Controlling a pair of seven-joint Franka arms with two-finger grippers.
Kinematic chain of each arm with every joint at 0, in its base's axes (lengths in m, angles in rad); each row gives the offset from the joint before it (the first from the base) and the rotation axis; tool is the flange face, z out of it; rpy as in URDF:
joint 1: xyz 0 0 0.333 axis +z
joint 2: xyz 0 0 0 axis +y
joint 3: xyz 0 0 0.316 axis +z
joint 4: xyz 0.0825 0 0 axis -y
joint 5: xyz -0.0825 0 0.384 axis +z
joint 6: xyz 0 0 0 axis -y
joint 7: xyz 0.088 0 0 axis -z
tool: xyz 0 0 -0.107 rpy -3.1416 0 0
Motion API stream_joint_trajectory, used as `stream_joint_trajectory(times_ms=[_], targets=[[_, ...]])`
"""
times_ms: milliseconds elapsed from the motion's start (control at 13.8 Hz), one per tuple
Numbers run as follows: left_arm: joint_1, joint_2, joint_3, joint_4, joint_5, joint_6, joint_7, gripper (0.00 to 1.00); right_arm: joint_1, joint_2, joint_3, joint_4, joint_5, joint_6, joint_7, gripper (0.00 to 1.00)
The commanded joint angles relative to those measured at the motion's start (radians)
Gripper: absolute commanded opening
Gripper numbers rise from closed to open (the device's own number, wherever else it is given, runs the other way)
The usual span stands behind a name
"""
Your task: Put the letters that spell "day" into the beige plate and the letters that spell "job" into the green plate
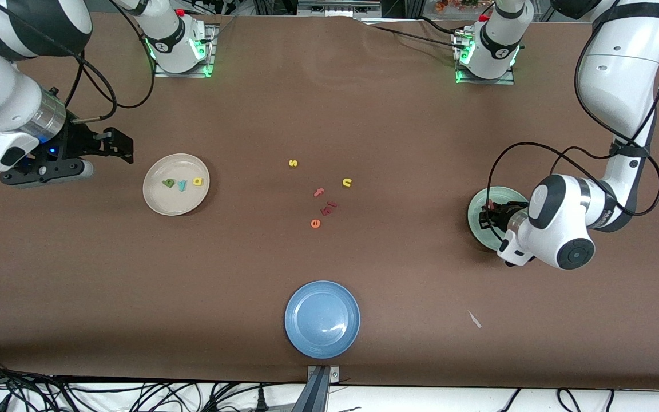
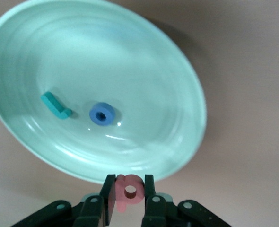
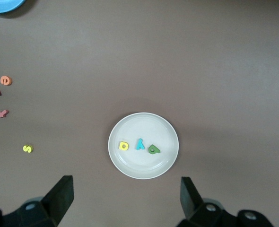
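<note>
**Last letter going into the green plate**

I'm holding the salmon-pink b (image 2: 128,191) pinched in my left gripper (image 2: 129,197), hovering at the green plate's (image 2: 177,71) rim. The teal j (image 2: 56,105) and blue o (image 2: 102,114) are lying inside. Next I need to carry inward and release. My right gripper (image 3: 125,196) is waiting wide open and empty above the beige plate (image 3: 165,127), which is holding d, y and a.

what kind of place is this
Likely a robotics lab bench: two arms bolted to a brown-covered table, foam letters sorted into the beige plate and green plate, cables trailing off the edge.

Brown table (image 1: 364,114), cables (image 1: 78,395) along edge
</note>
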Motion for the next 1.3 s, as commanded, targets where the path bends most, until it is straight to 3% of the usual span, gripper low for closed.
stream_joint_trajectory(times_ms=[0, 72, 145, 217, 289, 361, 723, 1228], targets=[[0.025, -0.043, -0.01, -0.105, 0.024, 0.068, 0.052, 0.06, -0.1, -0.03, 0.076, -0.036, -0.01, 0.006, 0.009, 1.0], [0.034, -0.04, -0.01, -0.107, 0.024, 0.08, 0.058, 0.08, -0.114, -0.034, 0.083, -0.039, -0.008, 0.008, 0.009, 1.0], [0.045, -0.04, -0.01, -0.107, 0.024, 0.082, 0.065, 0.21, -0.115, -0.04, 0.084, -0.039, -0.01, 0.009, 0.003, 1.0], [0.049, -0.043, -0.01, -0.106, 0.024, 0.083, 0.069, 0.47, -0.117, -0.068, 0.082, -0.041, -0.022, 0.005, 0.001, 1.0], [0.052, -0.047, -0.01, -0.099, 0.024, 0.082, 0.077, 0.8, -0.131, -0.092, 0.08, -0.052, -0.025, 0.0, 0.0, 1.0], [0.054, -0.062, -0.01, -0.095, 0.024, 0.082, 0.078, 0.99, -0.138, -0.112, 0.082, -0.074, -0.028, -0.001, 0.001, 1.0], [0.071, -0.229, -0.012, -0.035, 0.024, 0.08, 0.117, 1.0, -0.143, -0.119, 0.034, -0.098, -0.011, 0.036, 0.061, 1.0], [0.057, -0.441, -0.028, 0.005, 0.024, 0.062, 0.115, 1.0, -0.143, -0.108, 0.036, -0.095, -0.013, 0.04, 0.064, 1.0]])
